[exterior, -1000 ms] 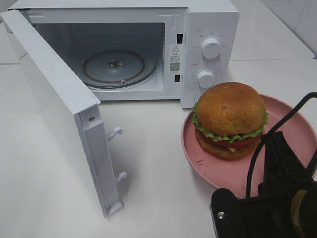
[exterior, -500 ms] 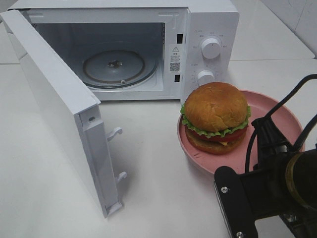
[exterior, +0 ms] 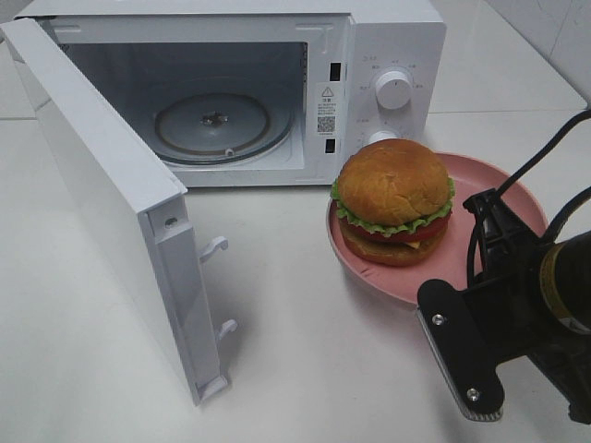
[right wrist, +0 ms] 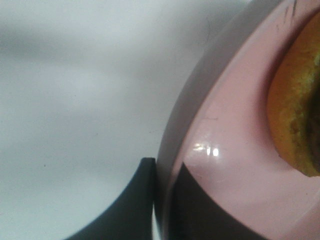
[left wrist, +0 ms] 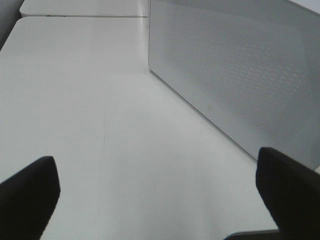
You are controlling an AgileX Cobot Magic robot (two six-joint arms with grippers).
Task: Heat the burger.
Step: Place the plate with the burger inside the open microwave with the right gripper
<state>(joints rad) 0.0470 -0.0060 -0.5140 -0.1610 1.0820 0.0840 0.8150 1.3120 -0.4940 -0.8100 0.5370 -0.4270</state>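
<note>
White microwave stands along the surface's back edge, its door swung wide and the glass turntable exposed. In front of the dials, toward the surface's right edge, a pink plate carries the burger upright. The right tool is clamped on the plate's rim; the left tool hangs spread wide beside the door, holding nothing. Loading seems to be in hand: next, keep the plate level and carry it left over the sill onto the turntable. A sticker with a warning triangle and QR code is too small to read.
</note>
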